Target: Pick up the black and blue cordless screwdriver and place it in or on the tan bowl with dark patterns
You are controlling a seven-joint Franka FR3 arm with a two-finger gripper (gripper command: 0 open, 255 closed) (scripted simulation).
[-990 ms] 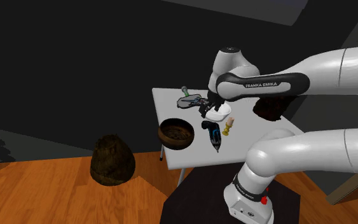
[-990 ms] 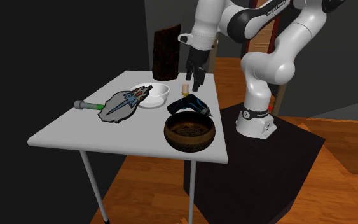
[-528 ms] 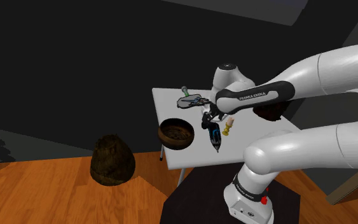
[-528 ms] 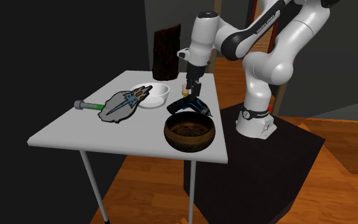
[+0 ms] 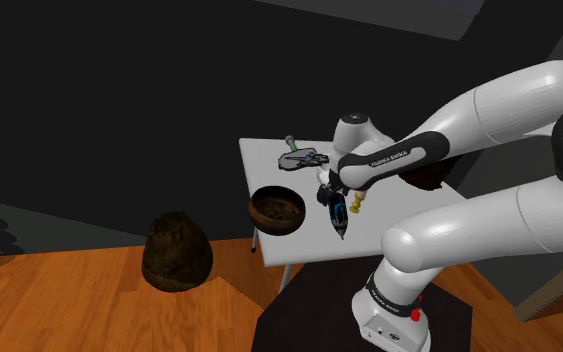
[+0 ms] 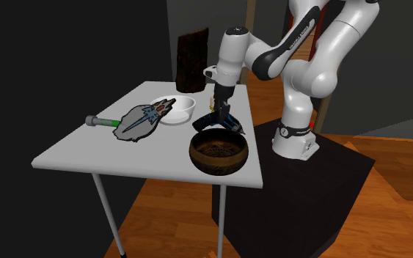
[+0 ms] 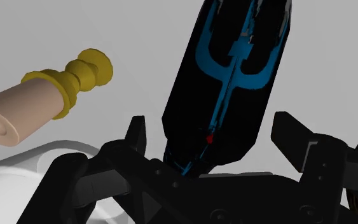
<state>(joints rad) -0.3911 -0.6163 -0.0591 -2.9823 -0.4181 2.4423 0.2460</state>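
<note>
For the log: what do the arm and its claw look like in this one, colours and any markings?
The arm is glossy white, built of rounded, tube-like segments with dark bands at the joints. One dark band carries white FRANKA EMIKA lettering, and small red marks sit near its base. The claw is all black, with two blocky fingers.
</note>
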